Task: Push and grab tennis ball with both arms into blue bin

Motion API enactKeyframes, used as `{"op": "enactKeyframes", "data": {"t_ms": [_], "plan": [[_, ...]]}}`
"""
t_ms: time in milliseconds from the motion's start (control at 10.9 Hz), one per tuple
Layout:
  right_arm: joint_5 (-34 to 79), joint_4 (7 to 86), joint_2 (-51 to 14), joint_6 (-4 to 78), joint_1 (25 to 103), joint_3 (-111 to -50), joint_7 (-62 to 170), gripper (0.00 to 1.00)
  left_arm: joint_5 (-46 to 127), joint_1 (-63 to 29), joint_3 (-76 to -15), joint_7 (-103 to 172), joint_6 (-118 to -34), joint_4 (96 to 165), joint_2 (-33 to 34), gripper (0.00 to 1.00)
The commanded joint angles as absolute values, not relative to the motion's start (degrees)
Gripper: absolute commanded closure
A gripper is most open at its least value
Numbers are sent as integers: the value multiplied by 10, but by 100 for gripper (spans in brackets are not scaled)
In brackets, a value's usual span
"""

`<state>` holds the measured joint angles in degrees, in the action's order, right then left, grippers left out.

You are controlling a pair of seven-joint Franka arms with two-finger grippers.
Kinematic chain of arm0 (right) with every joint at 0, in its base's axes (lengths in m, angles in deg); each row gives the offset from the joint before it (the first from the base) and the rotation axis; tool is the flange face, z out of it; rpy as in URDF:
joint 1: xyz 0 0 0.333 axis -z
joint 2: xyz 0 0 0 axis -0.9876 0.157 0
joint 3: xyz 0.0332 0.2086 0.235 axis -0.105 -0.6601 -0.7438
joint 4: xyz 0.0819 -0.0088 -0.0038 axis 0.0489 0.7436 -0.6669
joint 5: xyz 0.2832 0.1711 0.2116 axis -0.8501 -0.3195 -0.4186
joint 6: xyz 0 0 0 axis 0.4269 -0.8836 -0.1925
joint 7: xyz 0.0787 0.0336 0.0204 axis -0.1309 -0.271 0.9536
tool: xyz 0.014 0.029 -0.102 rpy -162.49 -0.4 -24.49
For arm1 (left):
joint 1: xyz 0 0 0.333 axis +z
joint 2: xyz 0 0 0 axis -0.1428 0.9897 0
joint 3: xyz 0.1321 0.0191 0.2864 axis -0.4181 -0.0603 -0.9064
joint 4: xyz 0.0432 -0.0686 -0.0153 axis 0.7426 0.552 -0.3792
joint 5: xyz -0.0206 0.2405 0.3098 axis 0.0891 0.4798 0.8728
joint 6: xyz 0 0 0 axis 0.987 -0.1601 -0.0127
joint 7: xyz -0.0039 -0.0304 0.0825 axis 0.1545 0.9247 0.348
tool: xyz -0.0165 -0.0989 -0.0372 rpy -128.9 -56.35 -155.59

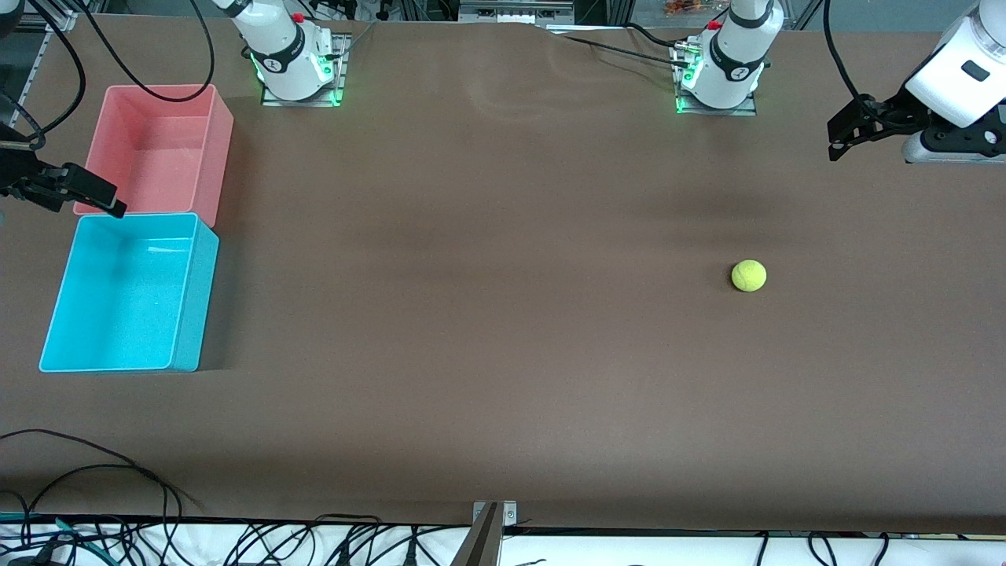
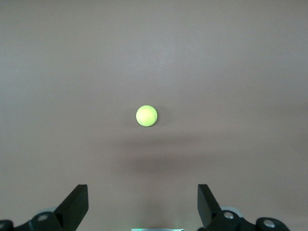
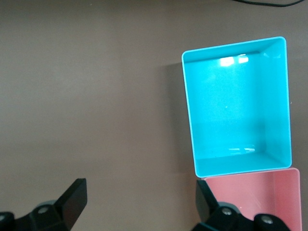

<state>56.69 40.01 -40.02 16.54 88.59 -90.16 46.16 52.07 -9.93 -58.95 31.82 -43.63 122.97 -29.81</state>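
A: Starting at the right arm's end of the table [image 1: 503, 354], what's there?

B: The right claw [image 1: 75, 189] hangs with its jaws wide apart and empty, over the seam where the pink bin [image 1: 206, 106] meets the blue bin [image 1: 200, 291]. The two bins touch, the blue one nearer the front camera. Both look empty.

A: And moving along?

B: Bare table through the middle, then the ball [image 1: 749, 276] sitting alone toward the left arm's end, well apart from the bins. The left claw [image 1: 857, 130] hovers up in the air over that end of the table, spread open, holding nothing.

A: So how far along is it?

B: I'd say nothing is done yet. The ball is untouched; pushing it across, grabbing it and dropping it in the blue bin all remain.

A: Do the wrist views add anything?

B: The left wrist view centres the ball [image 2: 147, 116] ahead of the left claw [image 2: 143, 204], but no bins. The right wrist view looks straight into the blue bin [image 3: 191, 120], shows a corner of the pink bin [image 3: 284, 175] past the right claw [image 3: 141, 202], yet never the ball.
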Motion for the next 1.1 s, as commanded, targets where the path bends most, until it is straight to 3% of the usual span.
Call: {"op": "enactKeyframes", "data": {"t_ms": [0,1007], "plan": [[575,401,-404,158,890,-906,459,0,517,-100,-589,320,-432,1213,-288,0],[575,402,-404,154,890,-906,458,0,516,-78,-592,315,-401,1216,-283,0]]}}
